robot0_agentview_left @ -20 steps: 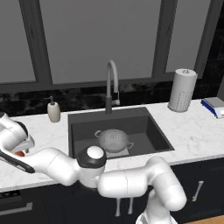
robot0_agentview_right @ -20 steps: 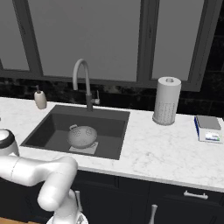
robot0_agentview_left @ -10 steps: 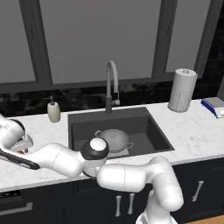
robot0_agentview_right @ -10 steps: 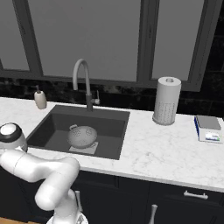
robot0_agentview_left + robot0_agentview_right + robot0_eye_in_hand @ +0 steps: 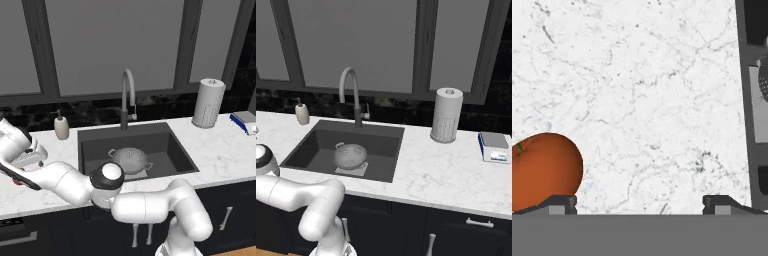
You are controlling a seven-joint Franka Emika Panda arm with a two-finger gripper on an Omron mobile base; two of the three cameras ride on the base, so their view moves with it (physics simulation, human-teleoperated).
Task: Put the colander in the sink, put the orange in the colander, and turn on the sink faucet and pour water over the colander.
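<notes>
The silver colander (image 5: 131, 159) sits upright on the lighter patch in the dark sink (image 5: 165, 150), also seen from the other side as the colander (image 5: 350, 155) in the sink (image 5: 383, 145). The grey gooseneck faucet (image 5: 127, 96) stands behind the basin with no water running. My gripper (image 5: 639, 204) is open over the white marble counter left of the sink. The orange (image 5: 542, 170) lies on the counter at my left fingertip (image 5: 559, 202), off to the side of the gap rather than centred in it. In the left base view my gripper (image 5: 22, 172) hangs low at the far left.
A beige soap dispenser (image 5: 61, 126) stands left of the faucet. A paper towel roll (image 5: 207, 102) and a small blue and white scale (image 5: 493, 147) are on the counter right of the sink. The sink's edge (image 5: 747, 100) runs down the right of the hand view.
My arm's elbow has shifted slightly while the hand stays low over the counter left of the sink. The colander has not moved.
</notes>
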